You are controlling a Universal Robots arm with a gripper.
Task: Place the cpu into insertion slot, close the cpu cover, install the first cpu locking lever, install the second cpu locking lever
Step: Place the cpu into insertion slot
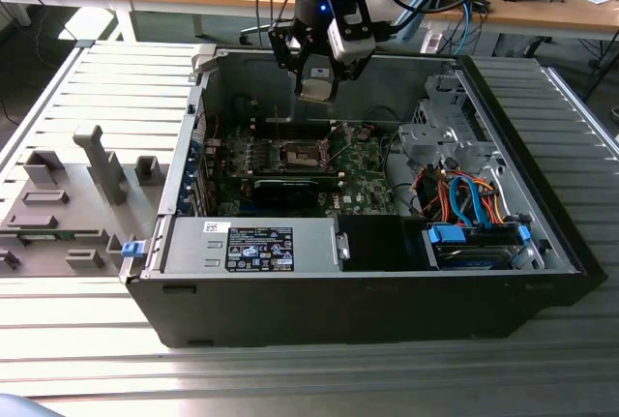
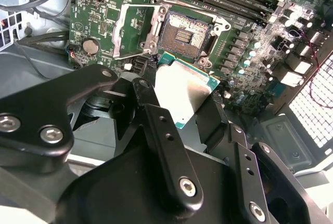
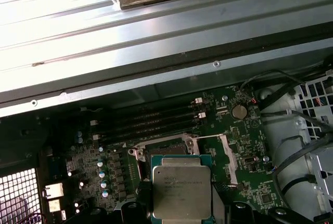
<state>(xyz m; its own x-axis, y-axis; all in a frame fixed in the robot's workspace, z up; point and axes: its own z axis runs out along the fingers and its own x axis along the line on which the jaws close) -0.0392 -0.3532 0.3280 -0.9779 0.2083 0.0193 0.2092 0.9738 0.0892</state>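
Jaws clamped on the cpu, gripping it by opposite edges. Chip hangs in the air above the green board, over the insertion slot, not seated. Slot is bare, cpu cover flipped open beside it. Computer case sits on the worktop.

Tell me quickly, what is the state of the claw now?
Claw: closed, holding the cpu, not yet in the slot.
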